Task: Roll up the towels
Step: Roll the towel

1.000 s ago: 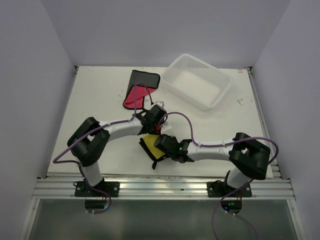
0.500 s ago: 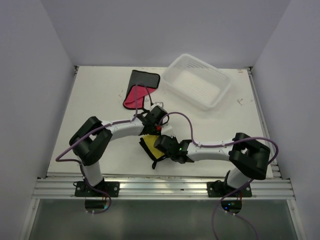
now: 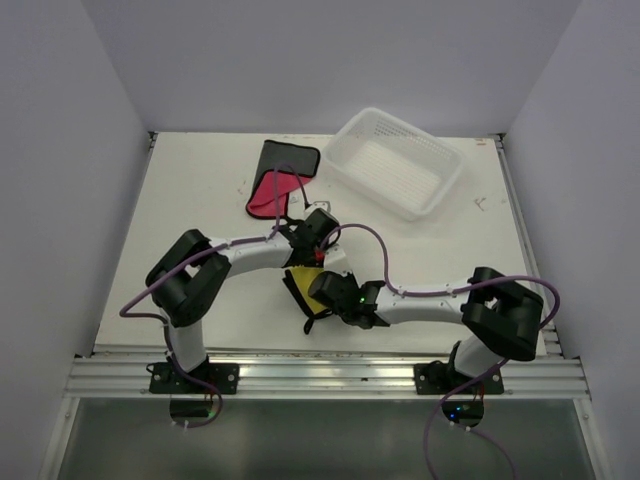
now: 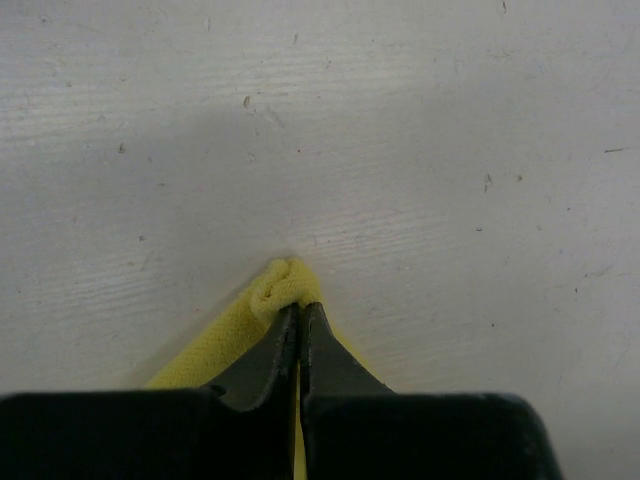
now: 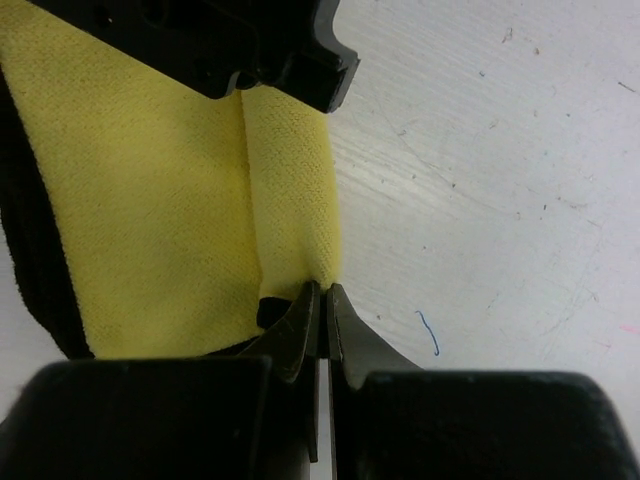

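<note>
A yellow towel [image 3: 303, 284] with a black border lies bunched near the table's front middle, between my two arms. My left gripper [image 3: 297, 266] is shut on a pinched fold of its far edge; in the left wrist view the yellow cloth [image 4: 281, 287] bulges just past the closed gripper [image 4: 299, 312]. My right gripper [image 3: 322, 298] is shut on the folded-over strip at the near edge [image 5: 295, 200], with its tips [image 5: 322, 292] pressed together on the cloth. The left gripper's black body [image 5: 200, 40] fills the top of the right wrist view.
A second towel, pink and black [image 3: 276, 178], lies flat at the back left of the white table [image 3: 190, 200]. A white plastic basket [image 3: 396, 162] stands at the back right. The arms' purple cables arch over the middle.
My left gripper has closed on the yellow towel's far edge. The towel looks more bunched and has shifted slightly. The right gripper keeps its hold.
</note>
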